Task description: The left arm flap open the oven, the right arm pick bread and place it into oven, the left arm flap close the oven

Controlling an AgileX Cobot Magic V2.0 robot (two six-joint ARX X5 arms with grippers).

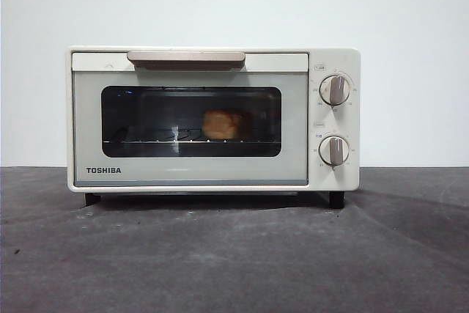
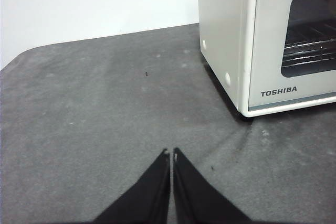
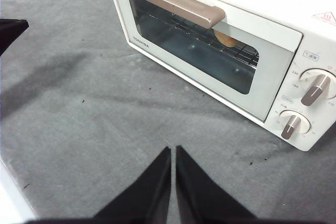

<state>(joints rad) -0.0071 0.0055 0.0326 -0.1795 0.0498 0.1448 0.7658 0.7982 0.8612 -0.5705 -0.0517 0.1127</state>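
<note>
Open grey felt surface (image 1: 234,254) lies before the cream-white boxy toaster oven (image 1: 212,119), door shut. Inside, the golden lumpy bread (image 1: 221,124) sits on the wire rack (image 1: 146,139). Left gripper (image 2: 171,153) and right gripper (image 3: 172,149) hang apart from it, jaws pressed narrow, holding nothing.

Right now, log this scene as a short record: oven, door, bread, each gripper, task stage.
oven: cream TOSHIBA oven standing on the grey table
door: shut, bar handle at its top edge
bread: golden loaf on the wire rack inside, seen through the door window
left gripper: jaws shut, holding nothing, over the table away from the oven
right gripper: jaws shut, holding nothing, in front of the oven
task stage: looks complete, bread inside and door closed
</note>
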